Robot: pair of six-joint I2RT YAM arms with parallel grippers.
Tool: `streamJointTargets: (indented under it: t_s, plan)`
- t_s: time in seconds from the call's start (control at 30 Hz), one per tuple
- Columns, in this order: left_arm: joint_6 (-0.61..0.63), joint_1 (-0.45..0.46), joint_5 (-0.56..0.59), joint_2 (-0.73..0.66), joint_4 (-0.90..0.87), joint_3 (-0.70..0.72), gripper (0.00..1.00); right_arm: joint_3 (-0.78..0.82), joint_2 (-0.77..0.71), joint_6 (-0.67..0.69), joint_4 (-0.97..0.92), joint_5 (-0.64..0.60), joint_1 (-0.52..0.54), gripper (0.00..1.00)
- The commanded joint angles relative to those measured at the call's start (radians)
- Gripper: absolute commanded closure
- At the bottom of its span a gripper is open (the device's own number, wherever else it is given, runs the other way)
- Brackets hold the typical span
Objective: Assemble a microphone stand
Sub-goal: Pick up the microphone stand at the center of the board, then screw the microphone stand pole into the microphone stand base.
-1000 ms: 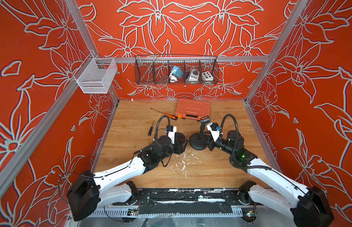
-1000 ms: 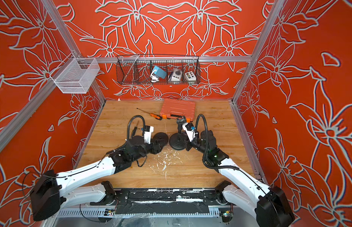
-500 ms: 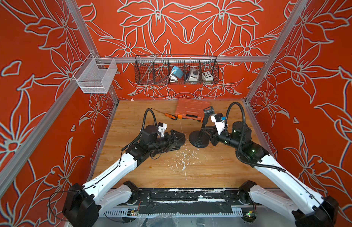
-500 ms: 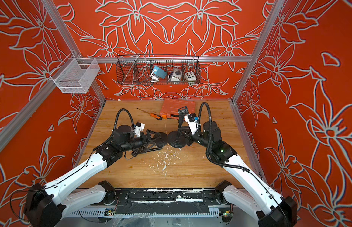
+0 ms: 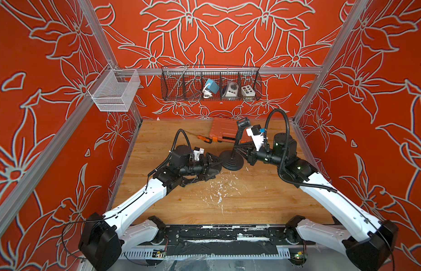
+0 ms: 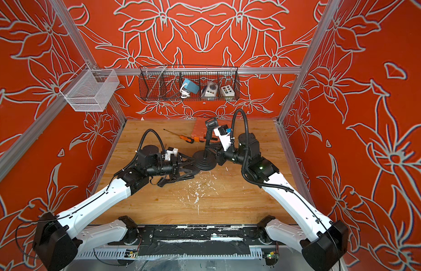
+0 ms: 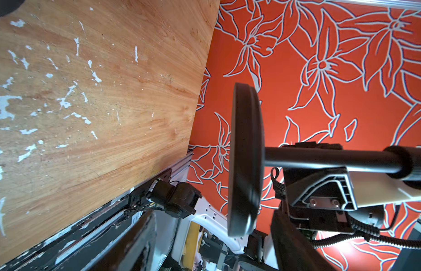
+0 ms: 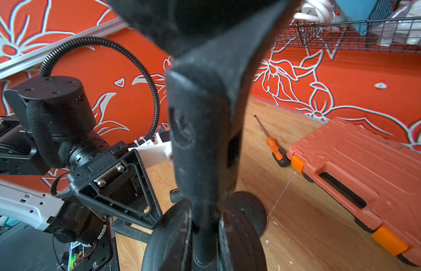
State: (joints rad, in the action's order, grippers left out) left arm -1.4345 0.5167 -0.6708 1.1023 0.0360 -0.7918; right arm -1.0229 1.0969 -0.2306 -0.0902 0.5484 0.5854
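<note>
**Microphone stand (image 5: 237,138) gripped by right fingers (image 5: 246,150), left fingers (image 5: 213,159) open**

Near the middle of the table (image 5: 228,201), the stand is roughly upright, with its round black base (image 5: 231,164) lowest and its clip (image 5: 243,123) at the top. Both top views show the clip in front of the orange tool case (image 6: 200,131), which lies at the back of the table.

The right fingers are closed on the stand's thin pole, low down and just above the base. In the right wrist view they show at the bottom of the frame, pinched together over the base (image 8: 240,237).

The left fingers are spread wide and hold nothing. Their tips reach the rim of the base on the side away from the right arm.

In the left wrist view the base (image 7: 246,152) is seen edge-on, and a strip of red wall shows between it and the table. From that view it looks raised clear of the wood, but the top views do not settle this.

An orange-handled screwdriver (image 5: 206,140) lies on the table just beside the case. A black wire basket (image 5: 172,90) hangs on the back wall and holds small devices. A white mesh basket (image 5: 113,96) hangs in the corner on the left arm's side.
</note>
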Motion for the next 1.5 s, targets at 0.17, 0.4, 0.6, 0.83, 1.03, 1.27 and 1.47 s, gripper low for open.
streamJointTargets:
  t_s: [0.17, 0.4, 0.6, 0.83, 1.03, 1.27, 1.47]
  plan:
    - [-0.103, -0.006, 0.047, -0.012, 0.057, -0.025, 0.29, -0.127, 0.055, 0.037, 0.068, 0.056, 0.045, 1.00]
    - [-0.138, -0.006, 0.072, -0.013, 0.074, -0.017, 0.42, -0.185, 0.097, 0.071, 0.061, 0.054, 0.069, 1.00]
    - [-0.157, -0.006, 0.111, -0.027, 0.117, -0.014, 0.58, -0.206, 0.115, 0.083, 0.062, 0.052, 0.086, 1.00]
    - [-0.188, -0.006, 0.148, -0.052, 0.196, 0.014, 0.75, -0.213, 0.120, 0.077, 0.072, 0.042, 0.107, 1.00]
    - [-0.231, -0.005, 0.203, -0.074, 0.315, 0.070, 0.97, -0.207, 0.116, 0.072, 0.087, -0.001, 0.130, 1.00]
    - [-0.175, -0.006, 0.262, -0.079, 0.385, 0.060, 1.00, -0.215, 0.123, 0.028, 0.063, -0.197, 0.189, 1.00]
    - [-0.158, -0.006, 0.326, -0.076, 0.457, 0.072, 1.00, -0.259, 0.157, 0.005, -0.043, -0.533, 0.300, 1.00]
